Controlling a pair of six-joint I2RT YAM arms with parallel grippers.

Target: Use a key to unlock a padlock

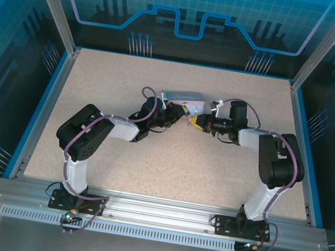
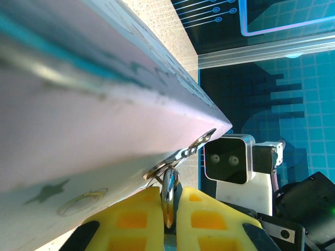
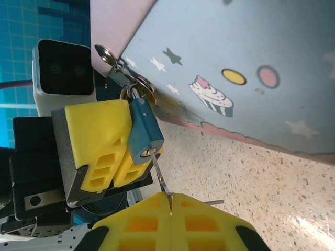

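Both clamped | left gripper (image 2: 168,197) grips padlock (image 3: 144,128) | right gripper (image 3: 170,198) pinches key (image 3: 159,175), head hidden, seemingly inserted

My left pincer (image 1: 181,110) and right pincer (image 1: 197,122) meet nose to nose at mid-table; the small teal-blue metal padlock (image 3: 144,130) and thin metal key (image 3: 160,175) fill the gap between. Behind stands the pastel blue-and-pink printed tin box (image 1: 183,96). The speckled beige tabletop (image 1: 148,167) lies open toward my bases and both sides.
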